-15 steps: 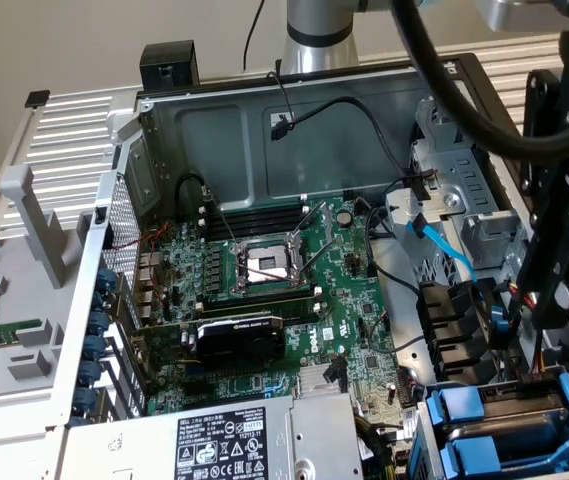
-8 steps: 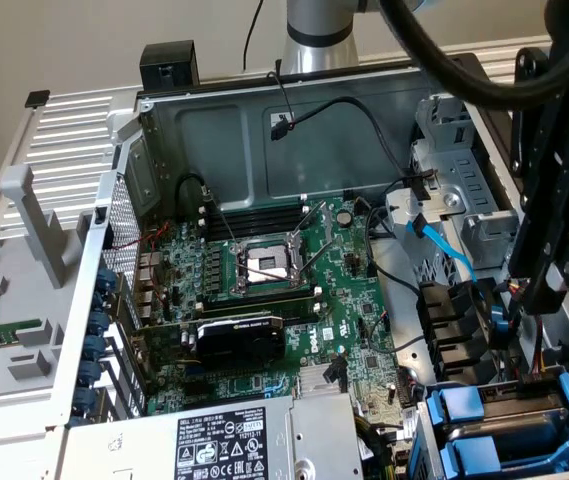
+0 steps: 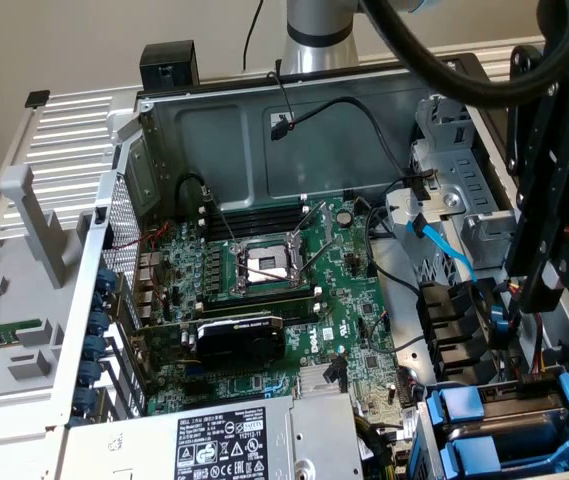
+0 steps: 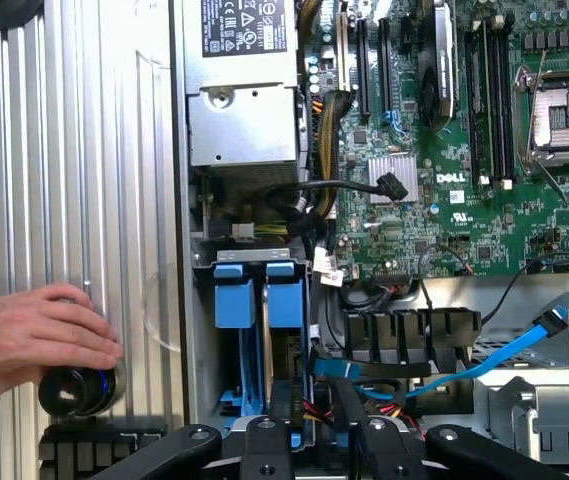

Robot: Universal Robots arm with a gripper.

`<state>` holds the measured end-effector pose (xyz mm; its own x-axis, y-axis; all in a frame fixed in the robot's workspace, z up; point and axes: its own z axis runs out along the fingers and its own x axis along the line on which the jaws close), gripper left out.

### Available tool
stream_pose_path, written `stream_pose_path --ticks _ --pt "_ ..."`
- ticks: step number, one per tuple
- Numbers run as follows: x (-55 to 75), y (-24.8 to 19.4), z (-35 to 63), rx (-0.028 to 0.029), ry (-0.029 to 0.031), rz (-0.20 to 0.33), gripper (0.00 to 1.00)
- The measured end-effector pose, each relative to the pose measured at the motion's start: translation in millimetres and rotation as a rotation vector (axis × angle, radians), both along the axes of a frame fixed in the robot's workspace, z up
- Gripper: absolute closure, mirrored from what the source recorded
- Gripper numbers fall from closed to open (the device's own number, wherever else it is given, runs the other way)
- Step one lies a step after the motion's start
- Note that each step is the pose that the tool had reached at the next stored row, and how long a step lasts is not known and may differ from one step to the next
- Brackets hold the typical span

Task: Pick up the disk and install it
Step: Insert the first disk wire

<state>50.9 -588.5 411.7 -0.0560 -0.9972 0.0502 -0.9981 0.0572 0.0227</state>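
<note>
Two blue carriers (image 4: pixel 235 302) (image 4: pixel 285 302) sit side by side in the drive bay (image 4: pixel 204 262) of the open computer case. I cannot tell which of them is the disk. In the exterior view the same carriers (image 3: pixel 461 405) (image 3: pixel 464 460) lie at the lower right with silver metal between them. My black gripper (image 3: pixel 536 295) hangs above the bay, apart from the carriers. In the wrist view my gripper (image 4: pixel 316 442) is over the bay's near end, its fingers (image 4: pixel 264 445) spread with nothing between them.
A person's hand (image 4: pixel 34 340) is over the ribbed metal tabletop (image 4: pixel 84 150) beside the case, holding a black cylinder (image 4: pixel 79 390). Near the bay are the silver power-supply box (image 3: pixel 234 440), the motherboard (image 3: pixel 264 290), a blue data cable (image 4: pixel 504 350) and black cables (image 4: pixel 344 190).
</note>
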Motion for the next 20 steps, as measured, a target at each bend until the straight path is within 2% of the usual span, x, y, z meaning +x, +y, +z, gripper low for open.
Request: stream_pose_path --ticks 10,11,14,15,18,20 --pt "0.0 0.4 0.0 -0.0004 0.0000 0.000 0.69" --pt "-0.1 1.2 -0.1 -0.0057 0.0000 0.000 0.69" --pt "-0.7 3.8 -1.5 -0.0304 0.0001 0.000 0.69" --pt "-0.9 5.6 -2.3 -0.0370 0.0000 0.000 0.69" --pt "-1.6 10.4 -6.6 -0.0394 0.0001 0.000 0.69" --pt "-2.8 12.1 -9.9 -0.0407 0.0004 -0.001 0.69"
